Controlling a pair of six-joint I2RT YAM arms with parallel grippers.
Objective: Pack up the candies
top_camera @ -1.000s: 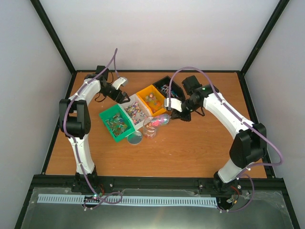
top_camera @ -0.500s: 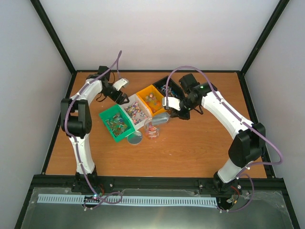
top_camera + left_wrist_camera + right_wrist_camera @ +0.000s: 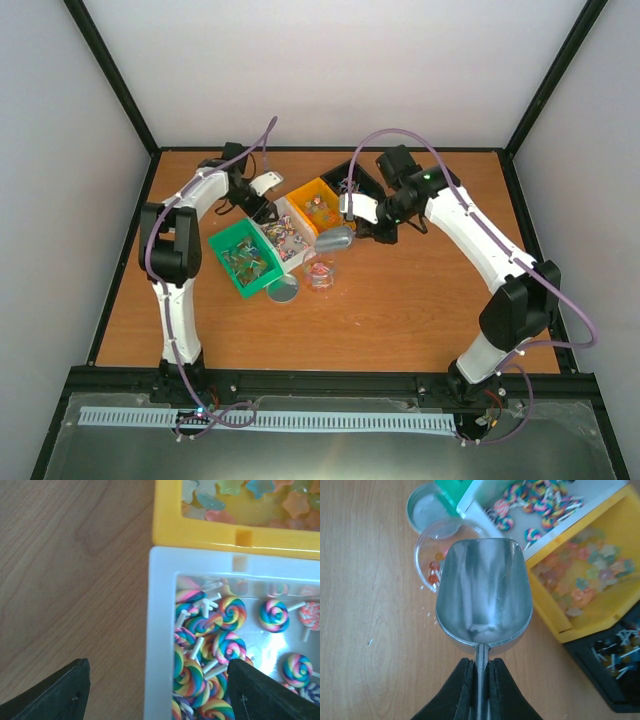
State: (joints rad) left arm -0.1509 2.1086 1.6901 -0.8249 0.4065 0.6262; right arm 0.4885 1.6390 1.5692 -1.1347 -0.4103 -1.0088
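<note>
The candies are rainbow lollipops (image 3: 210,645) in a white bin (image 3: 161,630), pale star sweets (image 3: 580,575) in a yellow bin (image 3: 546,611), and a few red and orange pieces (image 3: 434,572) in the bottom of a clear jar (image 3: 320,272). My left gripper (image 3: 157,680) is open, its fingers straddling the white bin's far wall. My right gripper (image 3: 481,667) is shut on the handle of a metal scoop (image 3: 482,595). The scoop is empty and hangs over the jar's rim.
A green bin (image 3: 245,258) and a black bin (image 3: 355,180) stand at the two ends of the row of bins. The jar's round silver lid (image 3: 283,290) lies on the table beside the green bin. Small crumbs dot the wood near the jar.
The right gripper has drawn the scoop up and back from the jar, which now holds candies. The left gripper has moved down, onto the white bin's edge.
</note>
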